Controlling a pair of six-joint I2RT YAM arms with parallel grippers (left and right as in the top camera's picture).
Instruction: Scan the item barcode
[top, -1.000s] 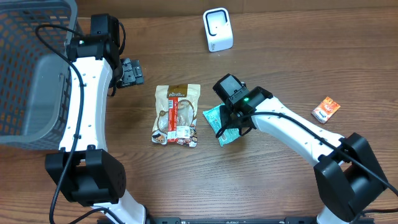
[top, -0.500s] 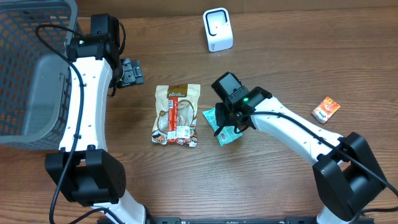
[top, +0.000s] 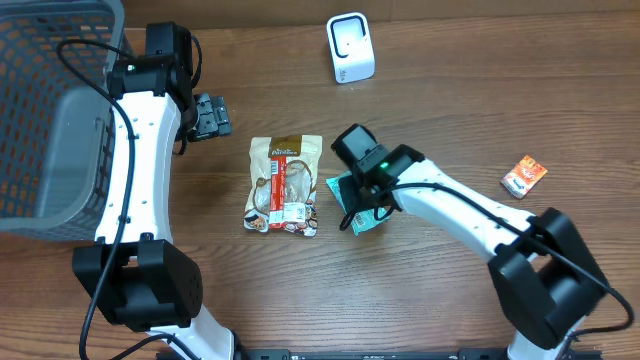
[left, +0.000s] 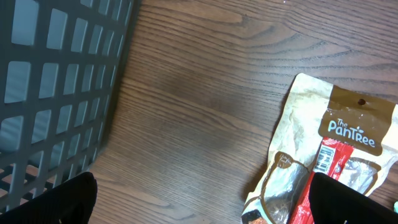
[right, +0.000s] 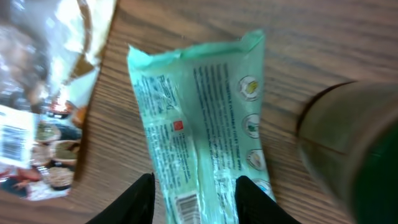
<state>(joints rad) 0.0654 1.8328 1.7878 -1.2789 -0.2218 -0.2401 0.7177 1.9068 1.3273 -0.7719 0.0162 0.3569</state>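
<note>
The right gripper (right: 196, 202) is down over the green packet (right: 205, 124), one black finger by its left edge and the other over its print. The fingers (right: 140, 199) are still above the wrapper. They do not pinch it yet. The packet lies flat on the table (top: 450, 100) with its printed back up, and a barcode (right: 188, 205) shows near the end between the fingers.

Just left of that gripper lies the pouch (top: 285, 185), its near edge close to the packet and possibly touching it. Ahead of the gripper, well across the table, stands the white scanner (top: 350, 47). Off to its right, well apart, lies a small orange pack (top: 524, 175).

Further left, the left gripper (left: 205, 199) hangs above bare wood with its fingers spread wide and nothing between them. The pouch's top corner lies to its right, and the grey basket (left: 56, 74) stands at its left.
</note>
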